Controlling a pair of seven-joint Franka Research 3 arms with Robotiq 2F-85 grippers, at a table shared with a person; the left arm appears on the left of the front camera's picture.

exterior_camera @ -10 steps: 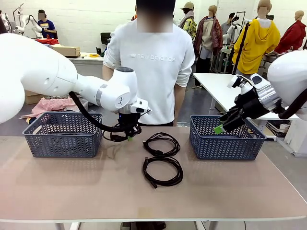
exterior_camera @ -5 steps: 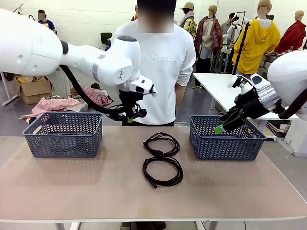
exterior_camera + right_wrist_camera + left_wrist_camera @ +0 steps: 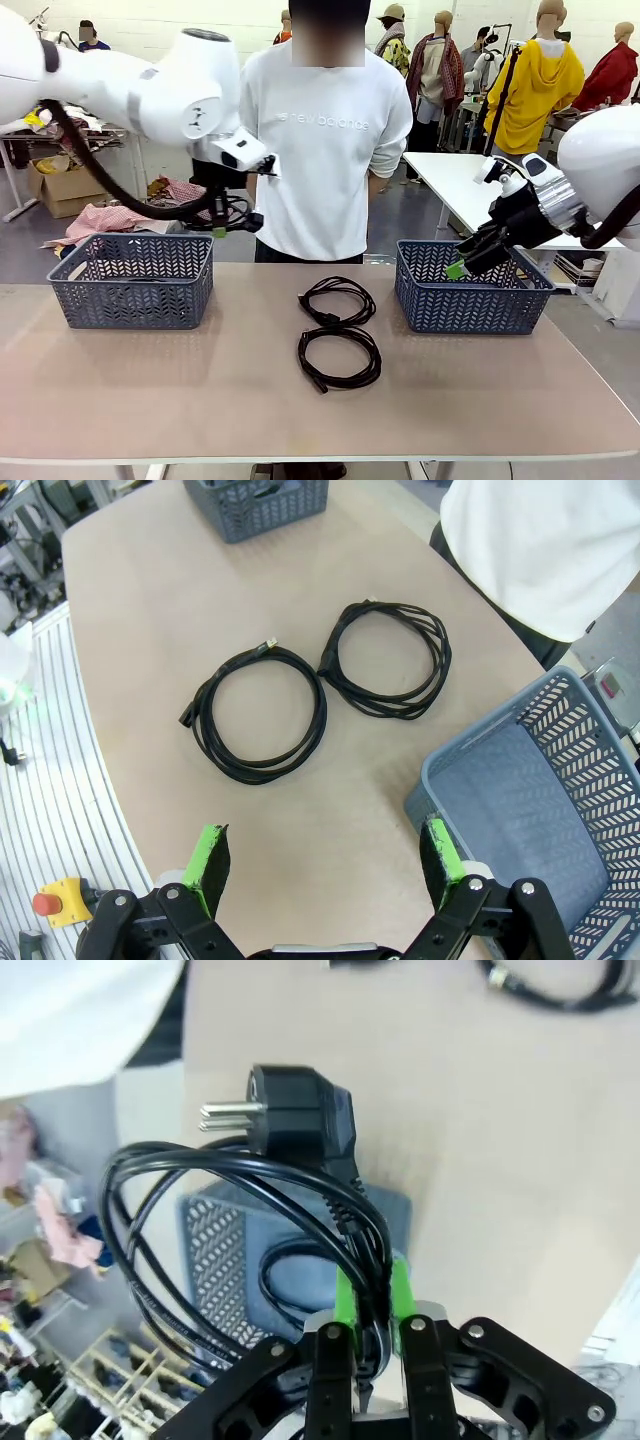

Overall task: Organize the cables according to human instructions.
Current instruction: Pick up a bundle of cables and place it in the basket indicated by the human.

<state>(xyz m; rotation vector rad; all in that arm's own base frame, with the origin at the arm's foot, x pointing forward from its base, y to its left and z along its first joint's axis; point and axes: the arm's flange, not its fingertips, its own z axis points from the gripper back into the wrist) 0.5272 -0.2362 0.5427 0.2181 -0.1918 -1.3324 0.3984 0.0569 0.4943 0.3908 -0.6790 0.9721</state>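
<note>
The left gripper [image 3: 228,216] is carrying one coiled cable [image 3: 116,1225] up from the table [image 3: 200,400] and leftwards. Now it is hanging just short of the left basket [image 3: 130,290], clamped on the cord below the plug [image 3: 295,1115], so a drop there is probably coming. The right gripper [image 3: 456,268] is waiting over the right basket [image 3: 470,300], fingers apart. Two cables [image 3: 338,300] are lying between the baskets. A dark loop under the held coil is perhaps a fourth cable; I cannot tell.
</note>
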